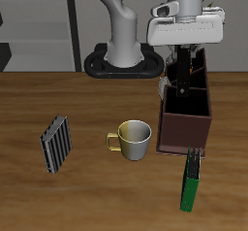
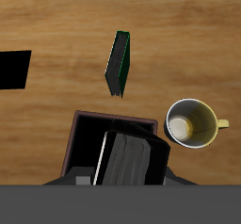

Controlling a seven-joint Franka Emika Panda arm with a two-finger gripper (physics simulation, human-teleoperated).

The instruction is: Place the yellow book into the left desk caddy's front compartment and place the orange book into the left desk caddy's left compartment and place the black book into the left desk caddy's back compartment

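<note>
Tool (image 1: 186,68) grips black book (image 2: 127,160) upright over caddy (image 1: 186,123), book's lower edge above its walls; mug (image 1: 132,139) and green book (image 1: 192,181) flank caddy; striped book stands at left.

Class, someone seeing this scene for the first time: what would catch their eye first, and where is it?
The robot's pincer hangs over the tall dark-brown caddy, holding a slim black book above it. A pale yellow-handled mug stands beside the caddy, and a slim green book lies nearer the table's front edge.
</note>
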